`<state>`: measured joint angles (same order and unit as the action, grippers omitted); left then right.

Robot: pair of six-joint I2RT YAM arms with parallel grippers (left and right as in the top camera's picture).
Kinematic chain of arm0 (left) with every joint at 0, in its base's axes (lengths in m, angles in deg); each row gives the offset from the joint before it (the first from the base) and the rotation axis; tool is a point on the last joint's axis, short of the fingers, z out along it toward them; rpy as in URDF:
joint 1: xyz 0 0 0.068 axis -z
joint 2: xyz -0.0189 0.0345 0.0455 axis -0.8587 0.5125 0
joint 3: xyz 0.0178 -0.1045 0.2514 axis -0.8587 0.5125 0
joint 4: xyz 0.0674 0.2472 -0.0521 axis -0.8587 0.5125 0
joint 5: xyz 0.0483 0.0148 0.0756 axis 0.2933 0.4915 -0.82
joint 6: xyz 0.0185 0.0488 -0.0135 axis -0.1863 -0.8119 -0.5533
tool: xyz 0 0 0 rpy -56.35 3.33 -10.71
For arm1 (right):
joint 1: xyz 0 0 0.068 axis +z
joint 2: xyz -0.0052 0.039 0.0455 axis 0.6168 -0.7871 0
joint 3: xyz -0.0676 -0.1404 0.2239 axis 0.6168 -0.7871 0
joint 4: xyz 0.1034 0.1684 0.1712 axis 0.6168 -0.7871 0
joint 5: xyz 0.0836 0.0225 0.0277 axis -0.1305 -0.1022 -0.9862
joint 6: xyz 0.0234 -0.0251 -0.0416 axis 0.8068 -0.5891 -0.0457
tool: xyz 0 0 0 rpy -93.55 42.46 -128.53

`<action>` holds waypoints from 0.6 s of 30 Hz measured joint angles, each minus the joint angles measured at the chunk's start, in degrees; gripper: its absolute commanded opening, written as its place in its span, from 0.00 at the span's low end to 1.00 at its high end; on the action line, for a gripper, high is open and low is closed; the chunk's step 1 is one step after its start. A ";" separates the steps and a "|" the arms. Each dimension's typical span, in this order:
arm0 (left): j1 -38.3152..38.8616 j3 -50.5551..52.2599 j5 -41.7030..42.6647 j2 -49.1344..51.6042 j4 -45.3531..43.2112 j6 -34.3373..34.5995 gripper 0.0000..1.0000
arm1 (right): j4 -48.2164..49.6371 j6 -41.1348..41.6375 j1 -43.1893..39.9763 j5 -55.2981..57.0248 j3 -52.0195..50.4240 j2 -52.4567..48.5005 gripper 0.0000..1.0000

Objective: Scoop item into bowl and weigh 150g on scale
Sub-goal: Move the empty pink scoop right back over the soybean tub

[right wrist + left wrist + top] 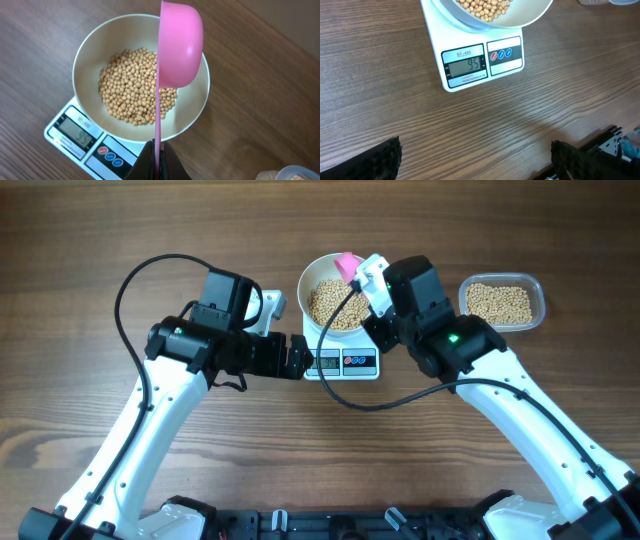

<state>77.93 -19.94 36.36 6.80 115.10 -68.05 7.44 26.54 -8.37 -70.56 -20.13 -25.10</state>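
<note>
A white bowl (312, 281) (90, 55) holding tan beans (332, 304) (135, 92) (485, 7) stands on the white scale (345, 363) (470, 65) (75, 135), whose display reads 95. My right gripper (158, 157) (378, 298) is shut on the thin handle of a pink scoop (180, 42) (347, 265). The scoop is turned on its side over the bowl's right half. My left gripper (475, 157) (293, 357) stands open, high over the table just left of the scale's front, with nothing between its fingers (380, 160).
A clear plastic tub (538, 288) with more beans (498, 303) sits to the right of the bowl, behind the right arm. Cables loop from both arms over the wooden table (80, 240).
</note>
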 measured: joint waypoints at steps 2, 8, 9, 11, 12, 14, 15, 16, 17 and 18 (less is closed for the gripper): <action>0.00 0.00 0.02 0.00 -0.57 0.02 1.00 | 0.00 0.79 0.00 0.00 0.00 0.00 0.04; 0.00 0.00 1.75 0.00 -0.96 0.96 1.00 | 0.48 2.14 -0.02 0.00 0.00 0.87 0.04; 0.00 0.00 2.21 0.00 -0.98 1.07 1.00 | 0.52 2.19 -0.07 -0.02 0.00 1.07 0.04; 0.00 0.00 3.65 0.00 -0.98 1.18 1.00 | 0.66 2.80 -0.66 -0.02 0.04 1.62 0.04; 0.04 0.00 3.98 0.00 -0.96 1.31 1.00 | 0.63 3.06 -1.09 -0.04 0.04 1.70 0.04; 0.44 0.00 4.37 0.00 -0.96 1.31 1.00 | 0.66 3.43 -2.23 -0.04 0.04 1.92 0.04; 0.92 0.00 4.55 0.00 -0.96 1.31 1.00 | 0.66 3.63 -2.71 -0.04 0.04 2.03 0.04; 1.86 0.00 4.66 0.00 -0.96 1.20 1.00 | 0.66 3.85 -3.28 -0.04 0.04 2.27 0.04; 2.95 0.00 4.74 0.00 -0.94 0.87 1.00 | 0.70 4.04 -3.61 -0.04 0.04 2.51 0.04; 3.87 0.00 4.59 0.00 -0.94 0.61 1.00 | 0.85 4.07 -3.69 -0.04 0.04 2.71 0.04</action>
<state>81.80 -19.94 40.95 6.80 114.16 -67.44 8.29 30.60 -12.06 -70.61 -20.09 -22.38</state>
